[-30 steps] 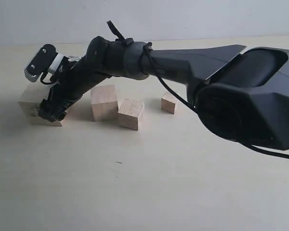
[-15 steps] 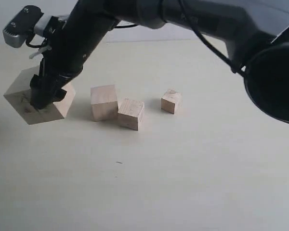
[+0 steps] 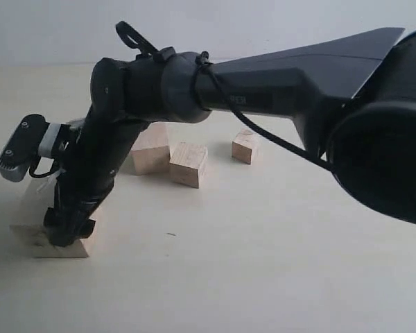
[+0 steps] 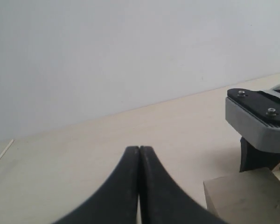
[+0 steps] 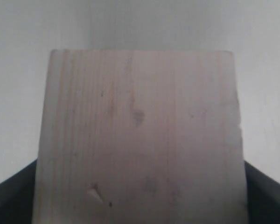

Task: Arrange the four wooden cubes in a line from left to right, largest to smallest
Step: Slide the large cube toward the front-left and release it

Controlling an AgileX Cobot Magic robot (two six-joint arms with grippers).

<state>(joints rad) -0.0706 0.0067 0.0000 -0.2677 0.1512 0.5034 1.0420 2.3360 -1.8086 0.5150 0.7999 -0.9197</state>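
My right gripper (image 3: pixel 68 232) reaches across to the left and is shut on the largest wooden cube (image 3: pixel 36 211), which is low at the table's front left; whether it rests there I cannot tell. In the right wrist view that cube (image 5: pixel 140 135) fills the frame, with dark fingers (image 5: pixel 11 198) at both sides. The other three cubes stand further back: the second largest (image 3: pixel 151 149), the third (image 3: pixel 188 164) touching it, and the smallest (image 3: pixel 245 147) apart on the right. My left gripper (image 4: pixel 139 151) is shut on nothing, with a corner of the largest cube (image 4: pixel 245 196) beside it.
The right arm (image 3: pixel 263 90) spans the scene above the cubes, from the right edge to the left. A pale wall (image 3: pixel 263 24) closes off the table at the back. The right arm's wrist camera (image 4: pixel 259 116) shows close by in the left wrist view.
The right gripper lifted the largest cube from the back left beside the row, then carried it toward the front left and down to the table.
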